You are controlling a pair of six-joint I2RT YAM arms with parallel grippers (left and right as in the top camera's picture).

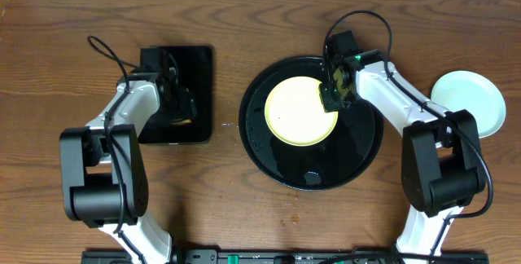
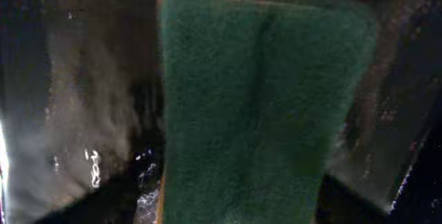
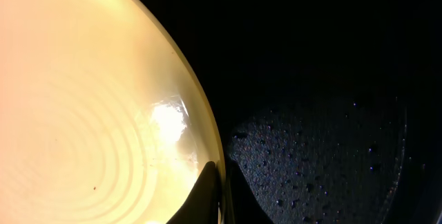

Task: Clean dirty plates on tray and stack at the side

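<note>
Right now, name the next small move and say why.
Probably close the left gripper on the green sponge and lift it from the rectangular tray: the right gripper pinches the rim of the yellow plate on the round tray, and the sponge isn't at the plate yet.

cannot make out the left tool from overhead, tucked under its own wrist above the rectangular tray. cannot find its fingers up close either, only a blurred green sponge cropped by the bottom edge. cannot see the yellow plate whole from the right wrist, cropped left, top and bottom, nor more of the right tool than two dark tips pinching its rim. cannot tell whether the mint plate, partly under the right arm, is one or a stack.
</note>
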